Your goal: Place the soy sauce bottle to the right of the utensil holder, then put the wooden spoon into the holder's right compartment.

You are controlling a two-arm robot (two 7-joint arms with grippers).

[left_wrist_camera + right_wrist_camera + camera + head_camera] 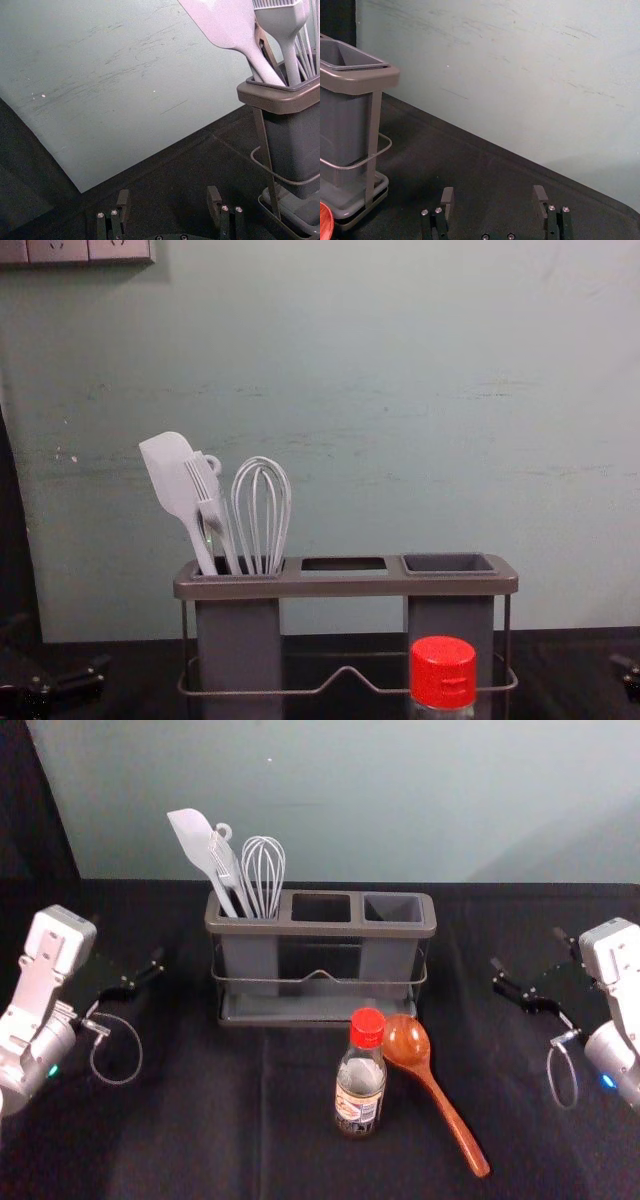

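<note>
Head view: wooden spoon [407, 1042] between left claw [127, 940], right claw [527, 948] (chest view: sockets [58, 250]).

The spoon [432, 1088] is glossy, smooth wood; the bottle's cap [367, 1028] looks plastic; matt dark cloth covers the table [190, 1120]; the utensil holder [320, 928] looks like smooth plastic.
</note>
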